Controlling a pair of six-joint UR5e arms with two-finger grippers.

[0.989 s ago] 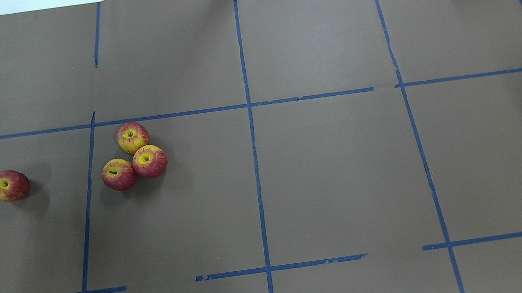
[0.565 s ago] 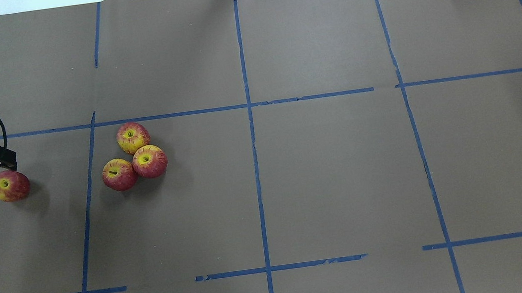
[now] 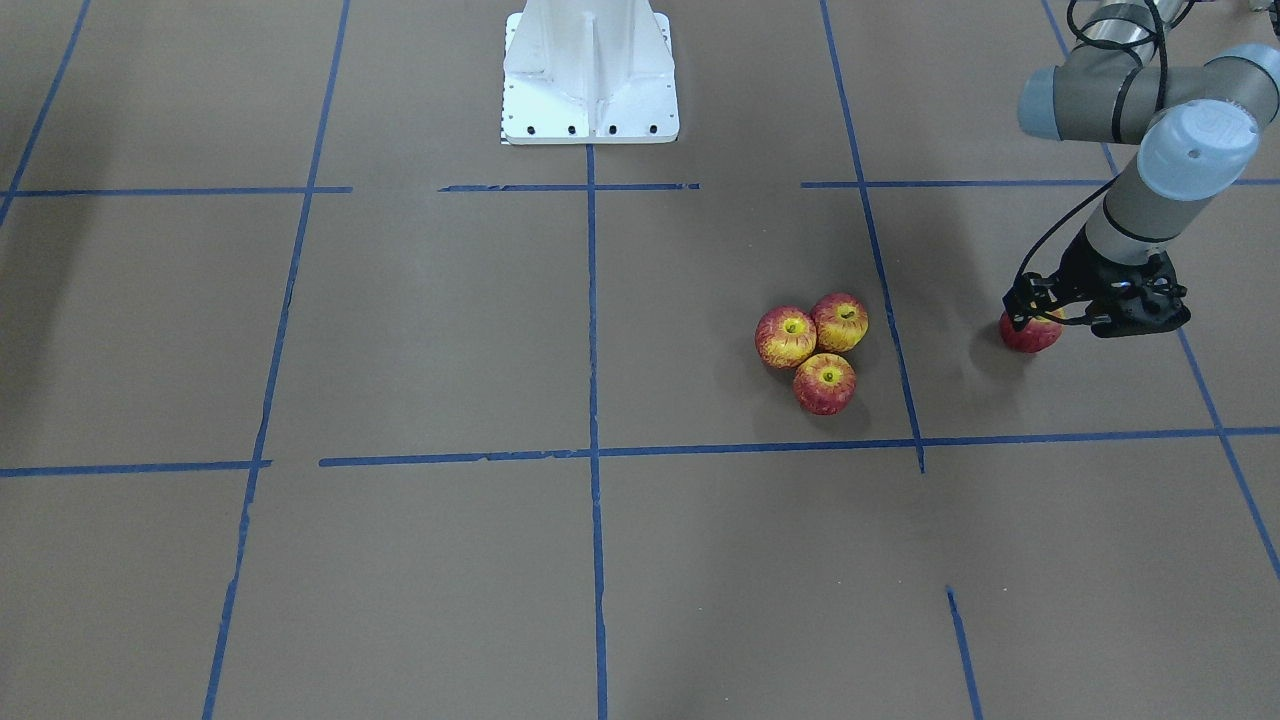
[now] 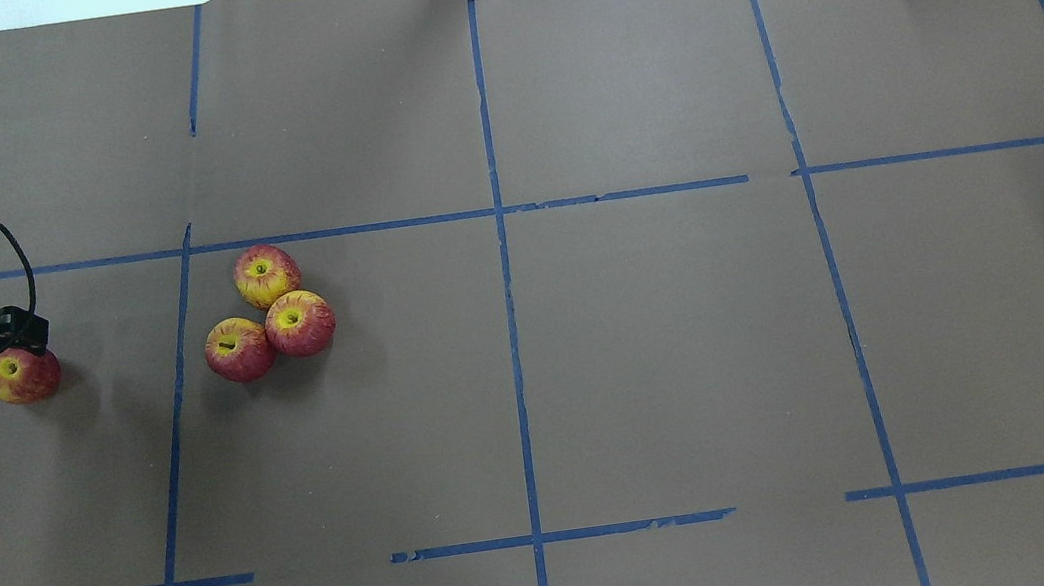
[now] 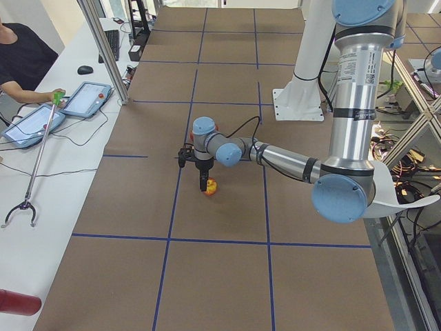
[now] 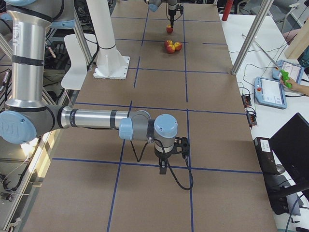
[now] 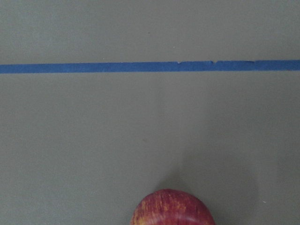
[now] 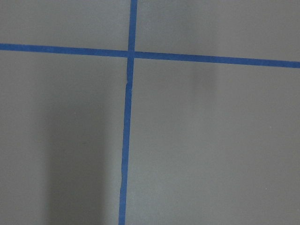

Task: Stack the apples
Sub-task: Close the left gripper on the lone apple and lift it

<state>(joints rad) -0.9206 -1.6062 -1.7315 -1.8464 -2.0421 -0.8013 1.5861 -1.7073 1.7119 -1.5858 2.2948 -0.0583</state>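
Note:
Three red-and-yellow apples touch in a cluster (image 4: 266, 274) (image 4: 299, 322) (image 4: 239, 349) on the brown table, also in the front view (image 3: 824, 383) (image 3: 785, 337) (image 3: 840, 321). A fourth apple (image 4: 20, 376) (image 3: 1030, 337) sits alone to their left. My left gripper (image 4: 19, 344) (image 3: 1035, 312) points down just above this lone apple, open, with the apple's top showing between its fingers. The left wrist view shows only the apple's top (image 7: 172, 208) at its bottom edge. My right gripper (image 6: 164, 166) hangs low over the table's far right end; I cannot tell whether it is open or shut.
Blue tape lines (image 4: 502, 265) divide the table into a grid. The white robot base (image 3: 590, 90) stands at the near middle edge. A side table with tablets (image 5: 83, 100), a metal post (image 5: 103, 48) and an operator lie beyond the far edge.
My left arm has come in from the table's left edge and moved toward the lone apple, now overlapping its far side. The apples have not moved.

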